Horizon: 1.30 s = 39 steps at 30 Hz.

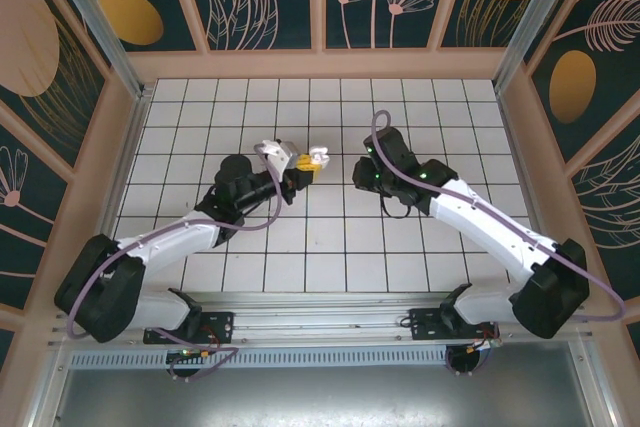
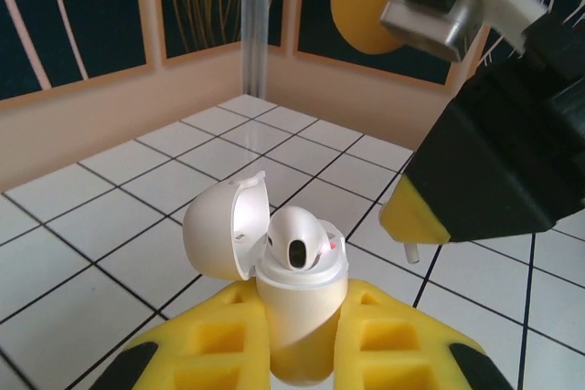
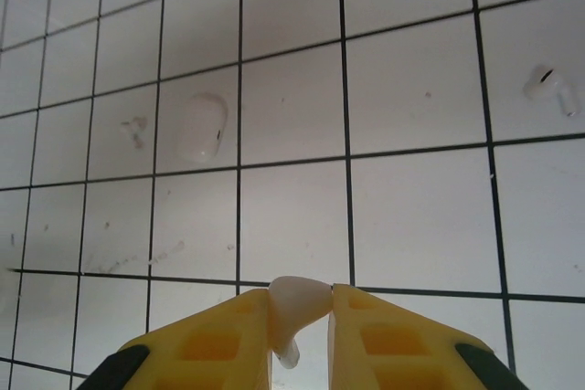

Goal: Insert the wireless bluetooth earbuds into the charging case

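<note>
My left gripper point(image 2: 300, 321) is shut on the white charging case point(image 2: 297, 303), holding it upright above the tiles with its lid point(image 2: 219, 230) swung open to the left. One earbud point(image 2: 297, 239) sits in the case. In the top view the left gripper point(image 1: 308, 162) and case point(image 1: 316, 157) are mid-table. My right gripper point(image 3: 302, 306) is shut on a second white earbud point(image 3: 298, 303), stem pointing down. In the left wrist view the right gripper point(image 2: 411, 226) hangs just right of and above the case, the earbud stem point(image 2: 412, 251) poking out below. In the top view the right gripper point(image 1: 366, 169) faces the case.
Two faint white shapes show on the tiled floor below the right gripper, one point(image 3: 201, 127) to the left and one point(image 3: 548, 87) at the far right. Peach walls point(image 1: 320, 65) enclose the white tiled table.
</note>
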Each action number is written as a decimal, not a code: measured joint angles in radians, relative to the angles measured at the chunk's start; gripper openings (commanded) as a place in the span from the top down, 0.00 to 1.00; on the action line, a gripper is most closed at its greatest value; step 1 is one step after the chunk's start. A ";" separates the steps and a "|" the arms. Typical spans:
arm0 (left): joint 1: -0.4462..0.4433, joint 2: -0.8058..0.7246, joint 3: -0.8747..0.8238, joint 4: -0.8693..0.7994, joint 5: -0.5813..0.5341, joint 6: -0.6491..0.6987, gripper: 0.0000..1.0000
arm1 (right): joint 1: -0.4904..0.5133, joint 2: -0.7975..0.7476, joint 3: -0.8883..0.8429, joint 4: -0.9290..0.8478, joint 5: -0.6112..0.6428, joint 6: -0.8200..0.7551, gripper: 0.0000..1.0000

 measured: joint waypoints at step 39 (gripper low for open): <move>-0.169 0.189 0.114 0.146 -0.184 0.006 1.00 | -0.030 -0.119 0.038 0.137 -0.037 -0.040 0.79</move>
